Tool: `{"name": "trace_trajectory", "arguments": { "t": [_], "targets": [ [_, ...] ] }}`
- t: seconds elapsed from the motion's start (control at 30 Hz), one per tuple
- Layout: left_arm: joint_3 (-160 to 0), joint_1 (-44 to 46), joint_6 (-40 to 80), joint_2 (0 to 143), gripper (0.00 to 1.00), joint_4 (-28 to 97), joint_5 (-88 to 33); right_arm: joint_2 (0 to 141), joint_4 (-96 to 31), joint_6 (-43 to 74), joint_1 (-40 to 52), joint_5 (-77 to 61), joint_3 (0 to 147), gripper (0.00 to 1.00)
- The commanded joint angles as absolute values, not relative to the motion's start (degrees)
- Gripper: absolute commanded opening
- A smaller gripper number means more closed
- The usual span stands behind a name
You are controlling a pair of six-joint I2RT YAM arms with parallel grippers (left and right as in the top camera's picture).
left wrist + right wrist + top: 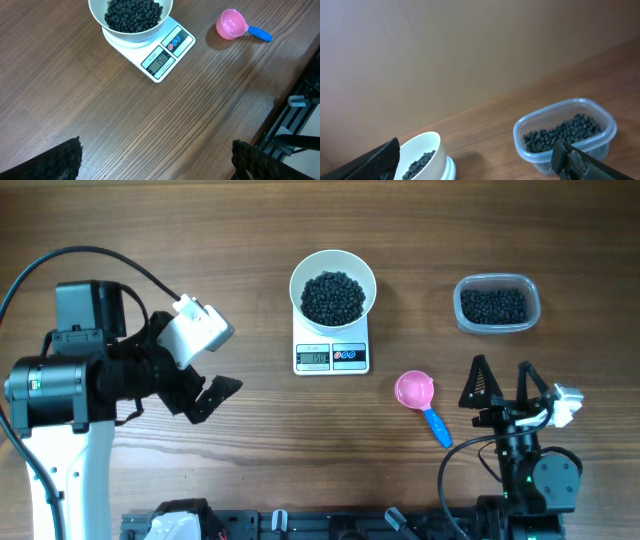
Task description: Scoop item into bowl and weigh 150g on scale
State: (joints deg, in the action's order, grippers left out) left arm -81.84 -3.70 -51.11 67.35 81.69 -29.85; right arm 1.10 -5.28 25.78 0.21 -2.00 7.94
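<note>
Black beans fill the white bowl, which sits on the scale near the middle of the wooden table. We see more beans in a clear tub to the bowl's right, well apart from it. A pink scoop with a blue handle lies on the table between scale and right gripper, touching neither. Both claws stand wide open and hold nothing. The left gripper hangs above bare wood left of the scale, and the right one hangs well above the table, on the near side of the tub. We see digits on the scale's display but cannot read them surely.
</note>
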Motion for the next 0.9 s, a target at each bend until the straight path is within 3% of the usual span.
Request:
{"name": "trace_trajectory", "arguments": {
  "t": [0.0, 0.3, 0.87],
  "targets": [
    [-81.8, -3.5, -50.6, 67.5, 1.00, 81.7, -29.8, 0.2, -4.6, 17.8, 0.1, -0.9, 7.7, 1.00],
    [-81.8, -3.5, -50.6, 67.5, 1.00, 81.7, -29.8, 0.1, 2.3, 13.0, 1.4, -1.1, 0.3, 1.00],
    [-81.8, -3.5, -50.5, 67.5, 1.00, 81.7, -29.8, 0.1, 0.0, 6.2, 3.5, -2.8, 0.3, 1.00]
  ]
}}
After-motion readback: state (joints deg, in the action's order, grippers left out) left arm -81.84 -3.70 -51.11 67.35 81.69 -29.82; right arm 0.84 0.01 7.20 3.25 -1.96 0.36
